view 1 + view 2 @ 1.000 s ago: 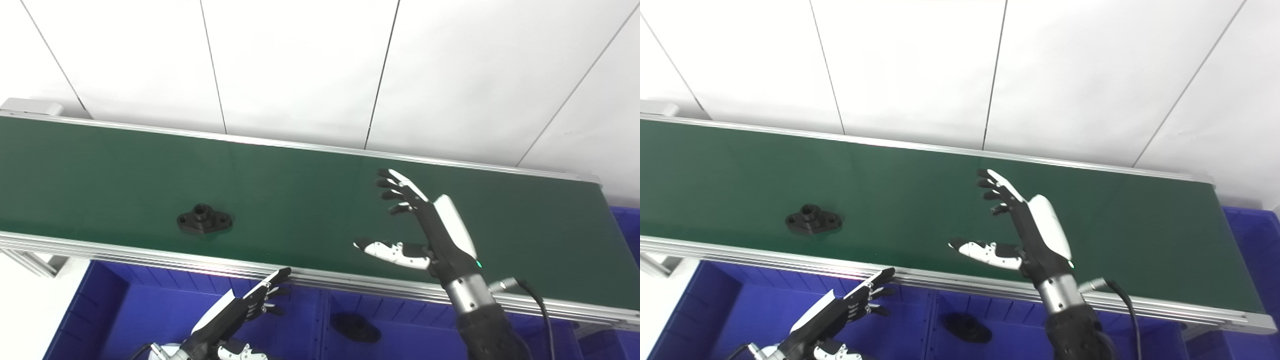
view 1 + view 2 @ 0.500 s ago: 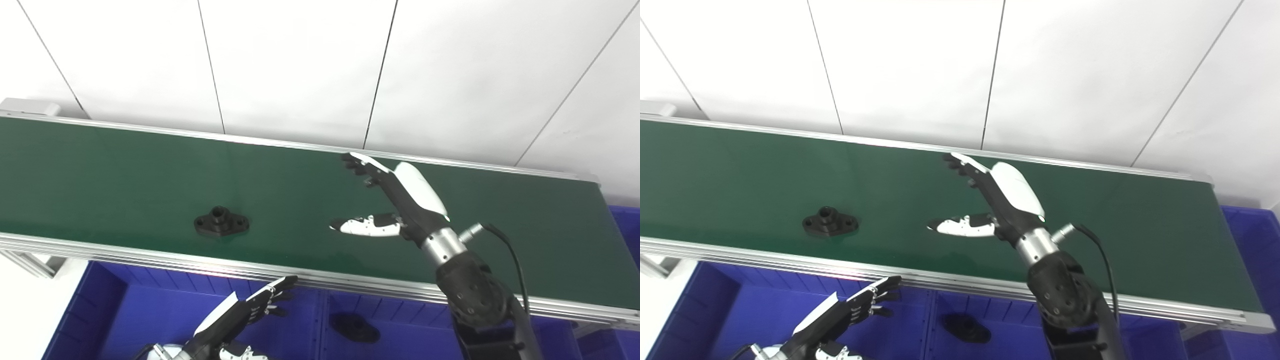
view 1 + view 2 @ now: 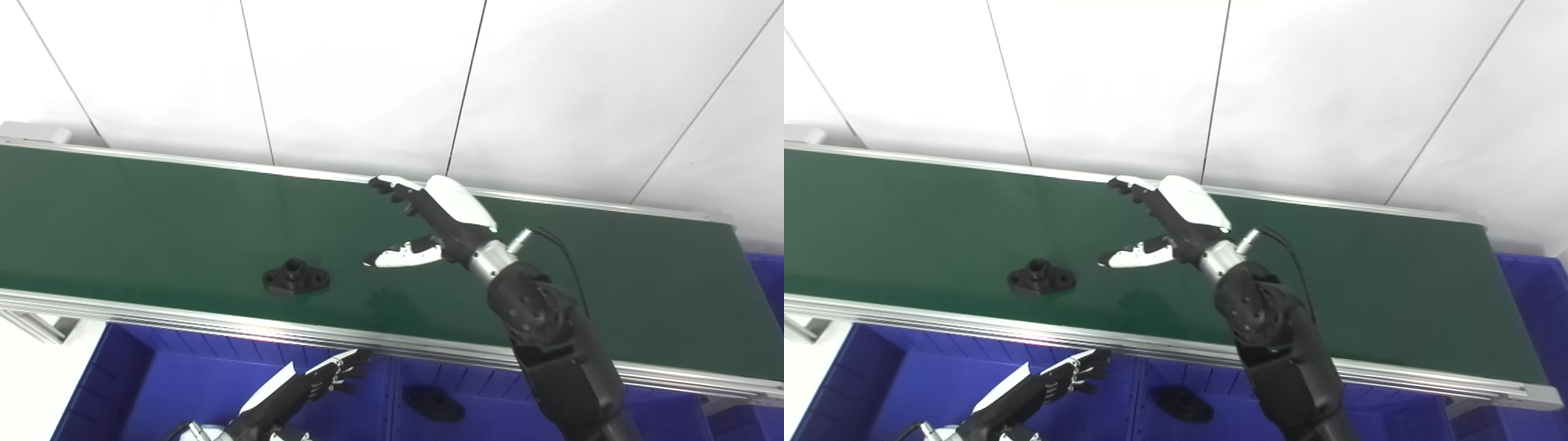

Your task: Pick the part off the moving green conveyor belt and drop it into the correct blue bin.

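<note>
My right hand (image 3: 429, 223) has swung toward nine o'clock over the green conveyor belt (image 3: 153, 208), fingers together, thumb apart, empty. The black flanged part (image 3: 296, 278) has drifted nearer, at its eight o'clock. My left hand (image 3: 306, 389), open, half cut off, hangs over the blue bin (image 3: 184, 380).

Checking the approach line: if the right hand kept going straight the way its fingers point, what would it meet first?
Probably nothing: the right hand points left along the green belt, its line apparently passing behind the black part. Depth is hard to judge.
</note>
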### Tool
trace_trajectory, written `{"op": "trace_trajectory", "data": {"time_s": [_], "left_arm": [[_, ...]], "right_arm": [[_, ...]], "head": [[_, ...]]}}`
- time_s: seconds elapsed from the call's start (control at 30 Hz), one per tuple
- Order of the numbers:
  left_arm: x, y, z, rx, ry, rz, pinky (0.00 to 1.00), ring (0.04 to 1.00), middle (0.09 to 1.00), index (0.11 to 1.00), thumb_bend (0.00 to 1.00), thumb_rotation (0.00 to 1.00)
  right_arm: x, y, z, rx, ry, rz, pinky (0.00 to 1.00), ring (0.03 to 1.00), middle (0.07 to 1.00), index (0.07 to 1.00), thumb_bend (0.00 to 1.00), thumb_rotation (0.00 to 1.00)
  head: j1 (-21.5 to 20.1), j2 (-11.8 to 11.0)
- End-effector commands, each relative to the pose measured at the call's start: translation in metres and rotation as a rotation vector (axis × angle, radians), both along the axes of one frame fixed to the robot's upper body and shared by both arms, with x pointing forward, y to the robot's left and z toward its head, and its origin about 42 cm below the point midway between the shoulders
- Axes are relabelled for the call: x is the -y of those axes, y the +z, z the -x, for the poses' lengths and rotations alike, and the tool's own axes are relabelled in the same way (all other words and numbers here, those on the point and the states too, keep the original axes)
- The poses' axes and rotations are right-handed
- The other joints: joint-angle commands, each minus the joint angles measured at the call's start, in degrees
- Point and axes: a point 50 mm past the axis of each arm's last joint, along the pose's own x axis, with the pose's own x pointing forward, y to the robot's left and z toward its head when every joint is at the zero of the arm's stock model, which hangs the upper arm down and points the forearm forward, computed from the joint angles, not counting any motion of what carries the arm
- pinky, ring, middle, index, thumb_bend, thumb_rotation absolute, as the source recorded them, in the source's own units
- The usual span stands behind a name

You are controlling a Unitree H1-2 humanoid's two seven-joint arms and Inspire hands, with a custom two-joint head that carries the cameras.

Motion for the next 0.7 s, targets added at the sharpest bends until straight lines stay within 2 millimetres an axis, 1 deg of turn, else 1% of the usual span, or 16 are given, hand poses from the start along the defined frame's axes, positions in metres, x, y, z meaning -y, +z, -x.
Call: {"op": "trace_trajectory", "data": {"time_s": [0.0,0.07,0.13,0.23,0.3,0.37,0.53,0.67], "left_arm": [[-0.003,0.007,0.000,0.031,-0.002,0.015,0.79,0.879,0.926,0.919,0.72,0.39],[-0.003,0.008,0.000,0.037,0.000,0.010,0.78,0.877,0.926,0.916,0.73,0.39],[-0.003,0.009,0.000,0.035,0.002,0.005,0.78,0.881,0.931,0.914,0.73,0.39],[-0.003,0.009,-0.001,0.042,0.001,-0.005,0.76,0.876,0.928,0.909,0.73,0.40],[-0.003,0.008,-0.001,0.044,0.000,-0.003,0.78,0.884,0.928,0.907,0.73,0.41],[-0.003,0.008,-0.001,0.043,-0.001,-0.001,0.79,0.889,0.928,0.907,0.74,0.41],[-0.002,0.010,-0.001,0.049,-0.007,-0.008,0.78,0.882,0.928,0.908,0.74,0.41],[-0.002,0.011,0.000,0.051,-0.008,-0.007,0.78,0.884,0.929,0.907,0.73,0.42]], "right_arm": [[-0.015,0.022,-0.005,0.055,0.013,-0.020,0.69,0.821,0.852,0.871,0.73,0.36],[-0.024,0.020,-0.007,0.050,0.021,-0.006,0.69,0.819,0.851,0.868,0.73,0.36],[-0.031,0.018,-0.009,0.048,0.031,0.006,0.72,0.827,0.857,0.867,0.74,0.35],[-0.038,0.014,-0.012,0.051,0.038,0.028,0.73,0.833,0.862,0.870,0.74,0.36],[-0.042,0.010,-0.012,0.046,0.039,0.047,0.74,0.840,0.868,0.875,0.74,0.36],[-0.044,0.007,-0.013,0.041,0.039,0.059,0.74,0.844,0.873,0.877,0.74,0.36],[-0.046,-0.011,-0.015,0.015,0.033,0.115,0.76,0.855,0.882,0.885,0.74,0.34],[-0.044,-0.026,-0.014,-0.003,0.030,0.144,0.74,0.834,0.866,0.870,0.75,0.29]], "head": [[0.03,-0.03],[0.02,0.02],[-0.05,0.03],[-0.09,-0.01],[-0.03,0.04],[0.07,0.08],[0.25,0.37],[0.38,0.60]]}}
